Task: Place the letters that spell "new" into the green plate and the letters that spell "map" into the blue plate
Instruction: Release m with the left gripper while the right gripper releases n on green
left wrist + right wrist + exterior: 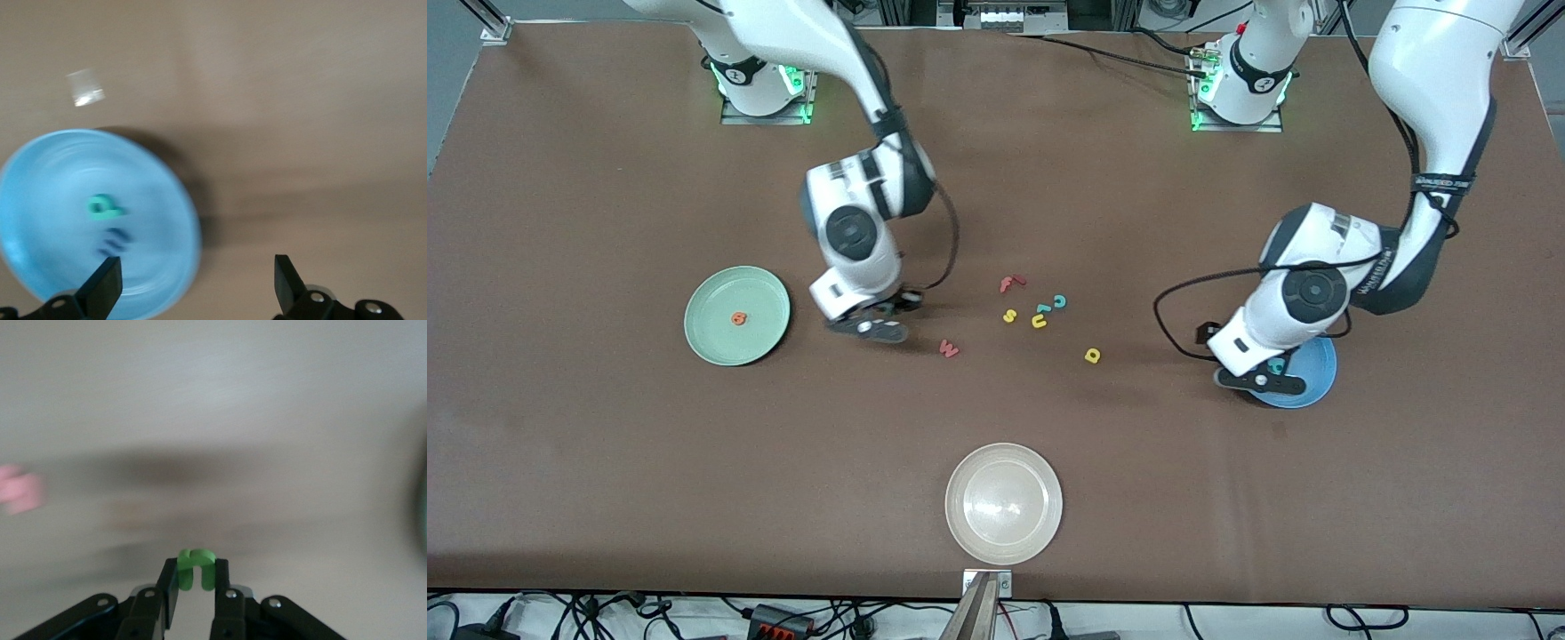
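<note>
You'll see a cream-white plate near the front camera — farther back on the bench, a red "f", yellow "s", yellow "u" and teal "c" clustered together.

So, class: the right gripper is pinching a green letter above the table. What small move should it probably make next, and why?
Probably carry it over to the green plate. The right gripper is shut on the green "n" over bare table beside that plate, which holds only the orange "e".
</note>
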Available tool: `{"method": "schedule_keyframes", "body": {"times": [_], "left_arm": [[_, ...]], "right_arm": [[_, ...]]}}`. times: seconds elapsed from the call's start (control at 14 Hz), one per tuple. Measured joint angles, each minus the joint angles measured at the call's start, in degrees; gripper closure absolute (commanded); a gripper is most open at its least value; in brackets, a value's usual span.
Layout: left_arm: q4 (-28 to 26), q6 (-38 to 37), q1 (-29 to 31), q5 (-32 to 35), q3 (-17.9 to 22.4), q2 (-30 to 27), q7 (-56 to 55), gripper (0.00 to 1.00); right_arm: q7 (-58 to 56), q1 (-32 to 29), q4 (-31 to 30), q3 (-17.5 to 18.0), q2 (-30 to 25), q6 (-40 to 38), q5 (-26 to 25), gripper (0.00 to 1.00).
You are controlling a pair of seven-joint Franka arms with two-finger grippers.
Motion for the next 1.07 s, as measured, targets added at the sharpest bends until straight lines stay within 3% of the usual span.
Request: {"method": "schedule_keyframes", "body": {"times": [0.21, 0.43, 0.64, 0.71, 0.93, 1.0, 1.07], "left_arm": [[0.88, 2.06, -5.65, -0.32, -1.45, 1.24, -2.50, 0.00], [1.14, 7.83, -11.34, -0.34, -1.38, 4.43, -5.52, 0.00], [1.17, 14.52, -12.84, 3.70, -1.01, 9.20, -5.32, 0.00], [1.19, 15.16, -13.21, 7.21, -0.96, 10.38, -5.40, 0.06], [1.25, 16.49, -13.89, 13.52, -0.95, 12.05, -5.38, 0.10], [1.25, 17.32, -14.10, 14.35, -0.95, 12.30, -5.30, 0.10], [1.25, 18.05, -14.26, 15.43, -0.93, 12.52, -5.29, 0.11]], "right_arm": [[-11.53, -5.04, -0.06, -5.35, -0.37, -9.44, 0.01, 0.91], [-18.17, -5.80, -0.57, -9.90, -1.84, -14.93, 0.01, 0.91], [-19.55, -6.08, -3.09, -10.36, -2.00, -14.68, 0.01, 0.89], [-19.67, -6.21, -3.77, -10.36, -1.80, -14.12, 0.01, 0.88], [-20.91, -6.71, -5.44, -10.34, -0.33, -10.81, 0.01, 0.81], [-21.18, -6.81, -5.77, -10.34, 0.27, -9.89, 0.01, 0.59], [-21.35, -6.85, -5.94, -10.33, 0.87, -9.28, 0.01, 0.03]]}}
